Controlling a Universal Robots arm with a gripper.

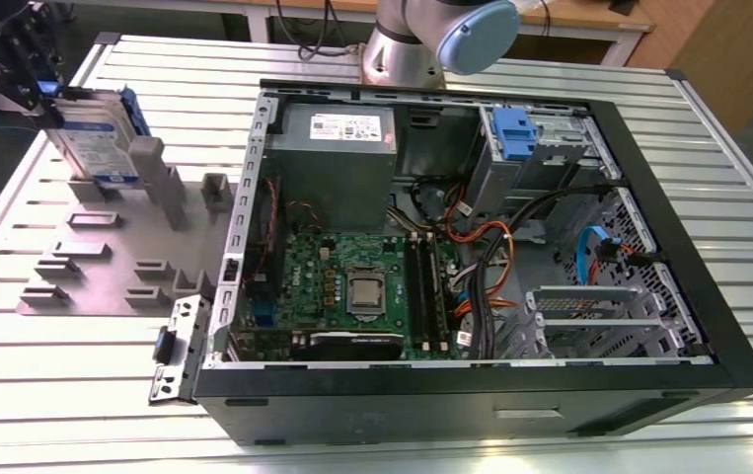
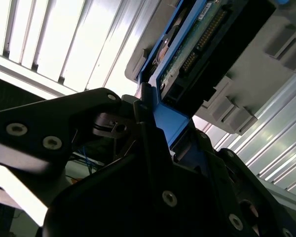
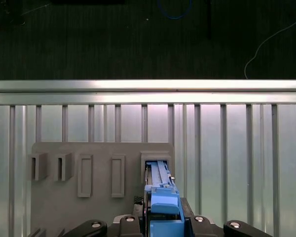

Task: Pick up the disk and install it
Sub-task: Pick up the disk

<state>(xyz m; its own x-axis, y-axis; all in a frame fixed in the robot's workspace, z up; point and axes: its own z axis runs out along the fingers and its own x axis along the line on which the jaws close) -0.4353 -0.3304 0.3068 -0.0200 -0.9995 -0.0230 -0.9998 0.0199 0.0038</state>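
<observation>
The disk [image 1: 97, 133] stands on edge at the far end of the grey slotted holder [image 1: 119, 262], at the exterior view's left. It is silver-grey with a white-and-blue label and a blue carrier frame. My gripper [image 1: 37, 87] sits at its upper end, shut on the blue frame. In the first wrist view the disk's blue edge [image 3: 160, 195] runs from between my fingers down into a holder slot [image 3: 155, 160]. The second wrist view has the blue frame [image 2: 170, 121] clamped by my black fingers [image 2: 101, 123], with the disk's green board [image 2: 197, 42] beyond.
An open computer case [image 1: 238, 247] lies on the slatted metal table [image 1: 731, 178], with motherboard [image 1: 349, 286], grey power supply [image 1: 337, 128], cables and a blue-tabbed drive bay [image 1: 514, 133] at its far side. The arm's base [image 1: 410, 44] stands behind the case. Beyond the table's edge [image 3: 148, 86] is dark floor.
</observation>
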